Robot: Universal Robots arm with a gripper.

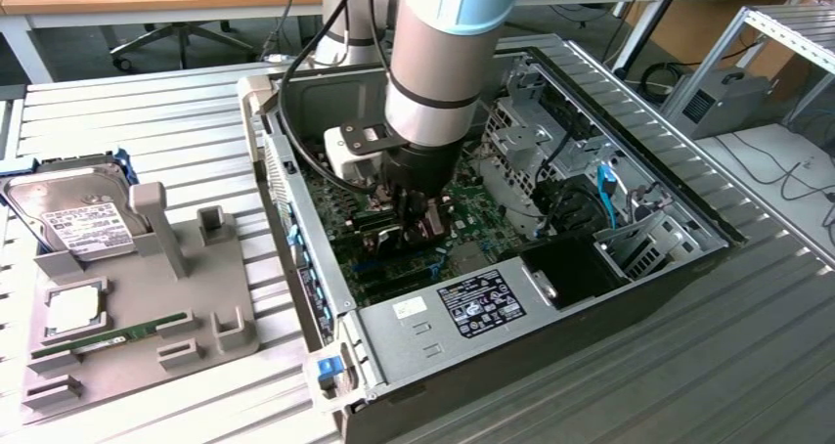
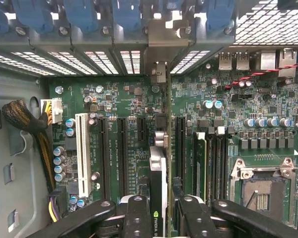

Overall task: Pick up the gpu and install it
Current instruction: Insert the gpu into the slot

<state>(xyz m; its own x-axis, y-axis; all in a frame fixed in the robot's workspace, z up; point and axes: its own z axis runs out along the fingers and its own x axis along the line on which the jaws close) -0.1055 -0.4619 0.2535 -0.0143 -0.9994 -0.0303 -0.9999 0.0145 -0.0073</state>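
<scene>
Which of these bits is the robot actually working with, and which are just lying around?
In the job: gpu, gripper opening around it, motherboard in the open computer case.
Lying about: hard drive, RAM stick, grey holder.

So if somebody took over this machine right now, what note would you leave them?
Jaws: opening around the gpu, which is edge-on.
Where: the arm reaches down inside the open computer case, with the gpu just over the motherboard's long expansion slots.
Done: the gpu is picked up and brought into the case.
Left: installing it. I cannot tell whether it sits in a slot, and it is just being released.
</scene>
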